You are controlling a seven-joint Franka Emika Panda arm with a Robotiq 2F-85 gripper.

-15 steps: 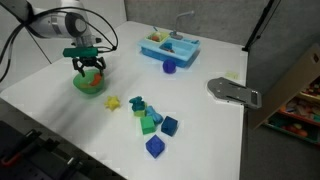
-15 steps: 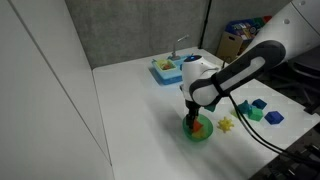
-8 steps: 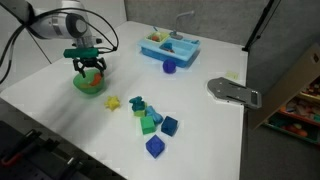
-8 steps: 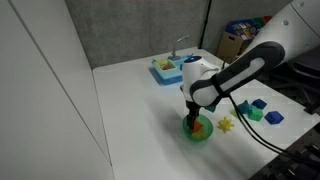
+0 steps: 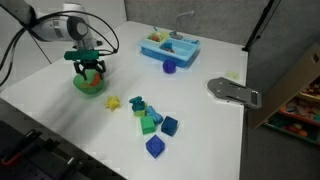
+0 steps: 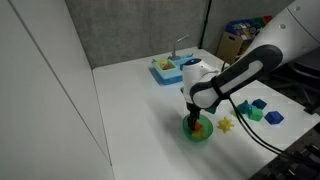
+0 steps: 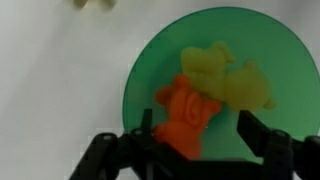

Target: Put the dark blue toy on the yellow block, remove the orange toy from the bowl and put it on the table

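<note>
The green bowl stands on the white table; it also shows in the other exterior view and the wrist view. The orange toy lies in it beside a yellow-green toy. My gripper is open and low over the bowl, one finger on each side of the orange toy; it shows in both exterior views. The yellow block lies just beside the bowl. The dark blue toy lies beyond it.
Green blocks and bright blue cubes lie near the dark blue toy. A light-blue tray and a purple-blue ball stand at the back. A grey flat object lies near the table's edge.
The gripper looks a touch lower over the bowl. The toys and blocks have not moved.
</note>
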